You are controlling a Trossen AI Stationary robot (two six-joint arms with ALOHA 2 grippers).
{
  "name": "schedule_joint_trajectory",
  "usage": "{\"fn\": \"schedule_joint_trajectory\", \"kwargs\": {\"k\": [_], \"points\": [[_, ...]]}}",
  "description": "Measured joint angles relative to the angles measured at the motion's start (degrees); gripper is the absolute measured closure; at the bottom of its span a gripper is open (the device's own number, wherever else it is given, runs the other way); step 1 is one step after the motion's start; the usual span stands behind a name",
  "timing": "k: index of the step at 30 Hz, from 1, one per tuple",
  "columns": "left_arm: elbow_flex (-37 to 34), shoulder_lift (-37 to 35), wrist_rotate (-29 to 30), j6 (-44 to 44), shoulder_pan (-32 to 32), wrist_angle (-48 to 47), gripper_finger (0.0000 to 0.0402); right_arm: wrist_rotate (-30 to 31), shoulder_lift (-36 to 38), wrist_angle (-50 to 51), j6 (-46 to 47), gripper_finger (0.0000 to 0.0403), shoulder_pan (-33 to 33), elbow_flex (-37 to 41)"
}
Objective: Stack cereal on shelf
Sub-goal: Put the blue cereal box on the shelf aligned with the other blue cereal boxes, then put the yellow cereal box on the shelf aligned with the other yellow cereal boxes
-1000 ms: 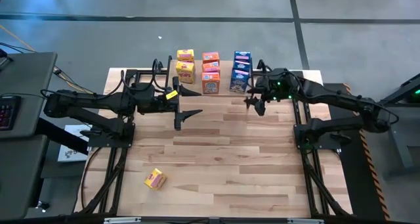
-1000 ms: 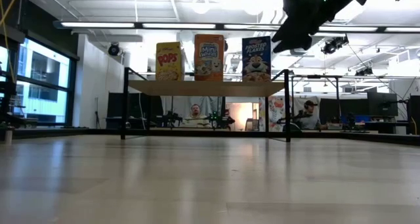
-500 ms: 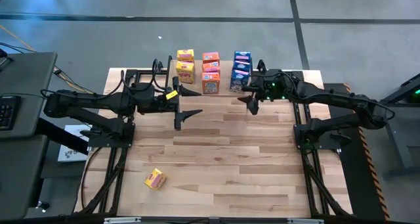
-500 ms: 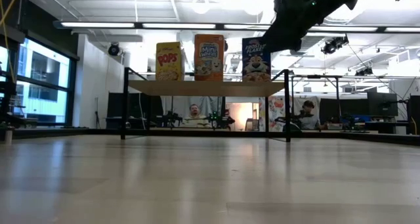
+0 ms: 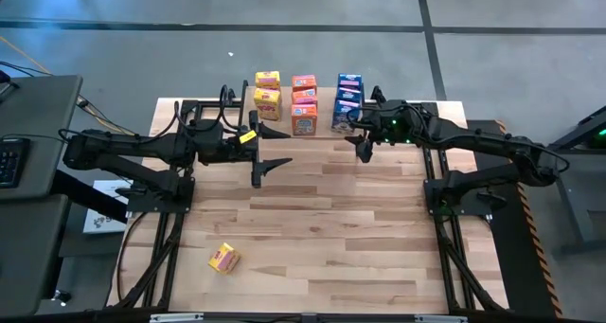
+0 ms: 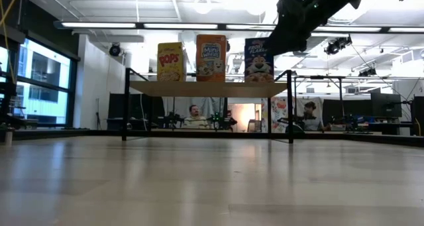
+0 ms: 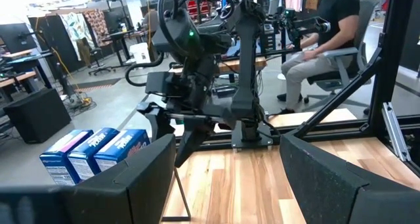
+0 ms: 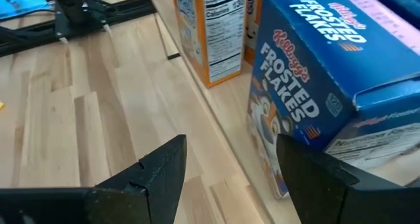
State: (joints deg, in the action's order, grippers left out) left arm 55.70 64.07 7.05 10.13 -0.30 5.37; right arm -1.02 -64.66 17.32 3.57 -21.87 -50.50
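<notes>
The shelf [image 6: 209, 88] stands at the table's far edge with cereal boxes upright on it in three rows: yellow [image 5: 268, 102], orange [image 5: 305, 121] and blue [image 5: 345, 117]. One more yellow box [image 5: 223, 258] lies on the tabletop near the front left. My right gripper [image 5: 358, 148] hangs open just in front of the nearest blue box [image 8: 308, 86], slanting down toward it. Nothing is between its fingers [image 8: 164, 178]. My left gripper [image 5: 282, 148] waits open and level at mid-table, left of centre, and holds nothing.
Black frame bars [image 5: 199, 103] run along the table's far edge beside the shelf. The right arm's base [image 7: 243, 119] stands at the table's right side. People sit at desks in the room beyond the table [image 6: 193, 113]. Bare wood stretches across the table's middle [image 5: 322, 219].
My right gripper has swung a little toward the table's left, nearer the blue boxes, and tipped slightly downward. Its fingers stay open. The boxes have not moved.
</notes>
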Motion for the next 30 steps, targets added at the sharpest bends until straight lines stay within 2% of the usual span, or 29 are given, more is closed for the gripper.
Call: {"fn": "schedule_joint_trajectory", "kwargs": {"k": [8, 14, 25, 30], "points": [[0.0, 0.0, 0.0, 0.0, 0.0, 0.0, 0.0135, 2.3, 0.0, 0.0, 0.1, 0.0173, 0.0, 0.0], [0.0, 0.0, 0.0, 0.0, 0.0, 0.0, 0.0135, 0.6, 0.1, 0.1, 0.7, 0.0173, 0.7, 0.0], [0.0, 0.0, 0.0, 0.0, 0.0, 0.0, 0.0135, 0.6, 3.7, 1.7, 1.5, 0.0173, 6.3, 0.0], [0.0, 0.0, 0.0, 0.0, 0.0, 0.0, 0.0135, 2.4, 6.3, 1.7, 1.4, 0.0173, 9.1, 0.0]]}}
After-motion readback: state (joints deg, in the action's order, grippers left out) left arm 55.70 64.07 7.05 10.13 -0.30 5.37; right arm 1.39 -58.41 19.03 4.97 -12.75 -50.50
